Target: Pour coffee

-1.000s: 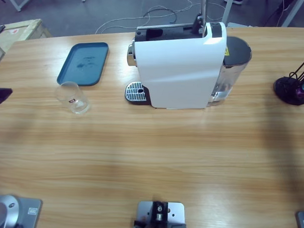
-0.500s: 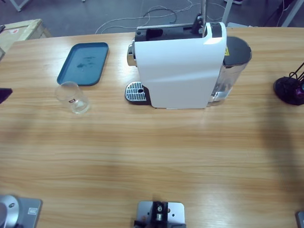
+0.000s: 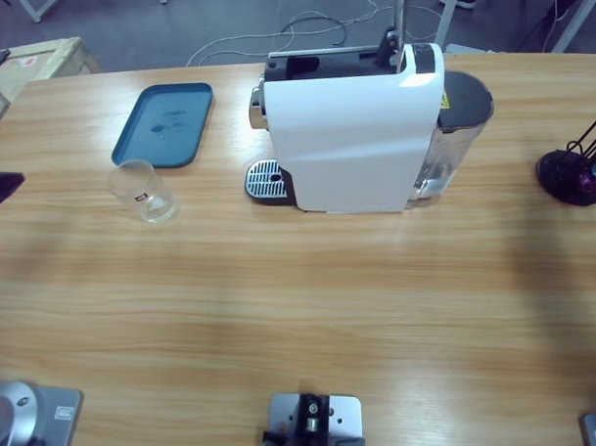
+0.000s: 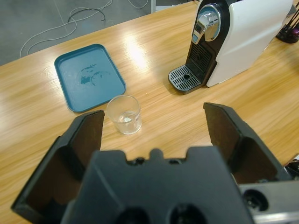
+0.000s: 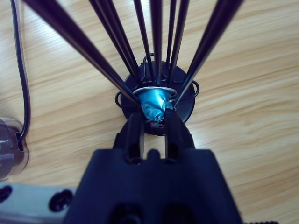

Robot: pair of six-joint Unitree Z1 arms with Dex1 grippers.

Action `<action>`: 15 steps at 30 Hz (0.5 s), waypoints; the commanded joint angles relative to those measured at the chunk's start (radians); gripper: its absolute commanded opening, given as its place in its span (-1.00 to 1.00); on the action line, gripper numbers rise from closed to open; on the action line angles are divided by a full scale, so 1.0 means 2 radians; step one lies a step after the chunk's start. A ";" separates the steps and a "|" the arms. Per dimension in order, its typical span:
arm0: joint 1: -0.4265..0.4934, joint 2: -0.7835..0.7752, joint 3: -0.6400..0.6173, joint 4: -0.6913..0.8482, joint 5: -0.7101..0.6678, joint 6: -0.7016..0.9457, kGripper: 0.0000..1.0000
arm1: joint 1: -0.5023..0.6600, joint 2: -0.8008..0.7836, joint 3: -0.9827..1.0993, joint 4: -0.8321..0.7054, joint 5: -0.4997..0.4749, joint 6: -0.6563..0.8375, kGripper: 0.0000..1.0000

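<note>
Near the table's right edge, the right gripper (image 5: 153,120) has its jaws clamped on a blue capsule (image 5: 154,103) in the black wire capsule stand (image 3: 572,177). The left gripper (image 4: 154,123) hangs spread wide above the empty glass (image 4: 124,114), which stands in front of the teal tray (image 4: 88,76).

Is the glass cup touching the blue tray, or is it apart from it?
Apart. In the left wrist view a strip of bare table shows between the base of the glass cup and the blue tray.
</note>
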 commanded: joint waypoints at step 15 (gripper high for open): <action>-0.004 -0.009 0.011 0.001 0.004 0.004 0.80 | 0.005 -0.030 -0.095 0.098 -0.026 0.000 -1.00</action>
